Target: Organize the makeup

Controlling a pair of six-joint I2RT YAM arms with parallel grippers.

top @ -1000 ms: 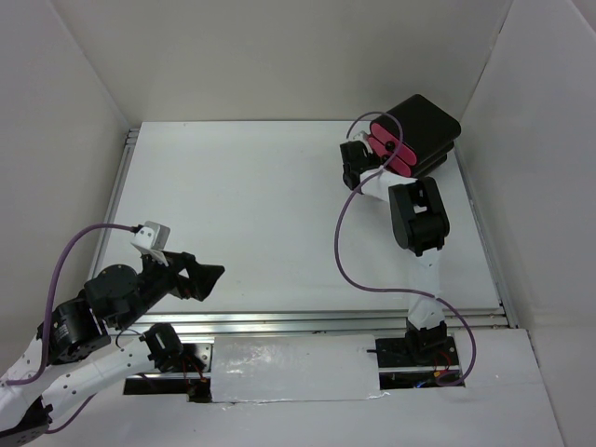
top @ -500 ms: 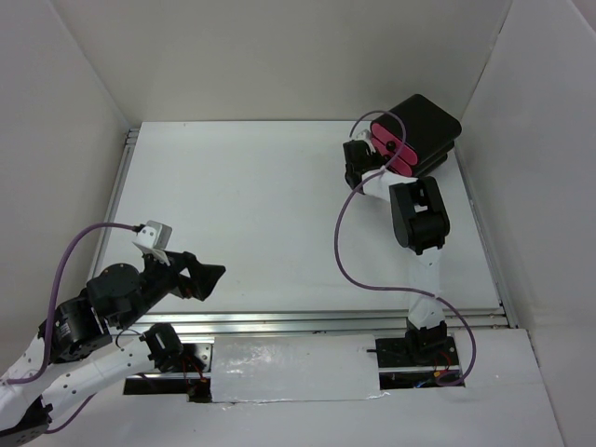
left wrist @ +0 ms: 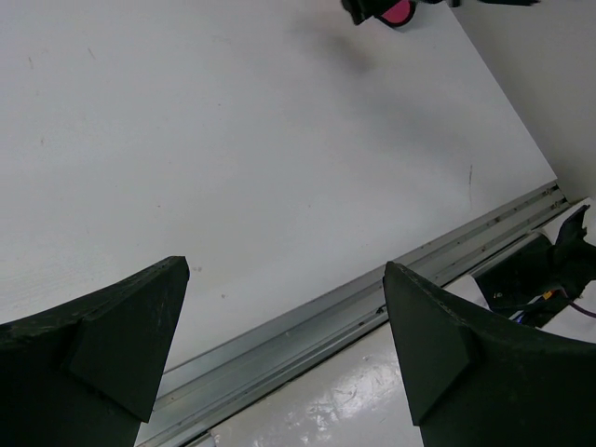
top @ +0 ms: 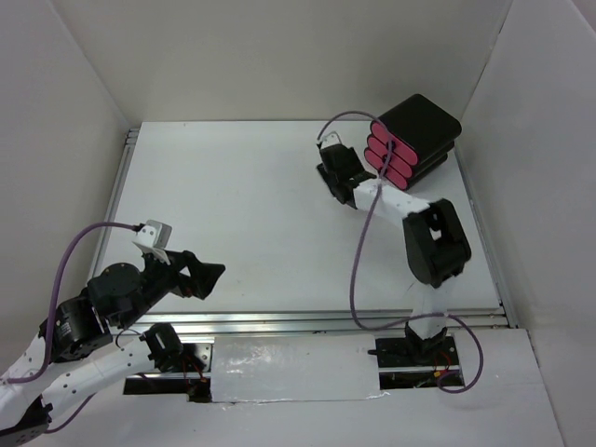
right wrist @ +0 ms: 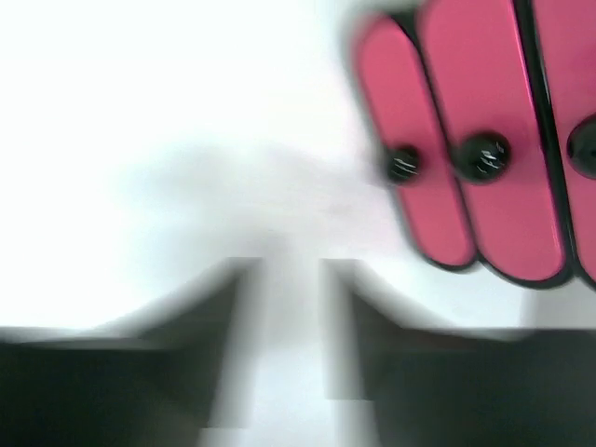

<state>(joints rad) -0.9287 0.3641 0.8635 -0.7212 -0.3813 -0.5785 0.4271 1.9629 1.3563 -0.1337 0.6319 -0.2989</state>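
Note:
No makeup shows in any view. The black box (top: 421, 128) with three pink drawers (top: 391, 155) stands at the far right of the table, its drawer fronts lined up flush. In the blurred right wrist view the pink drawers (right wrist: 466, 140) lie up and to the right. My right gripper (top: 328, 173) hangs just left of the box, clear of it. Its jaws (right wrist: 289, 289) stand apart over bare white table with nothing between them. My left gripper (top: 216, 276) hovers at the near left, open wide and empty (left wrist: 284, 279).
A metal rail (top: 307, 321) runs along the near edge of the white table (top: 233, 205) and shows between the left fingers (left wrist: 307, 326). White walls close the sides and back. A purple cable (top: 358, 251) loops off the right arm.
The right gripper was shut at the pink drawer fronts; it has backed off to the left and its jaws have parted. One drawer that stuck out now sits flush. Left arm still.

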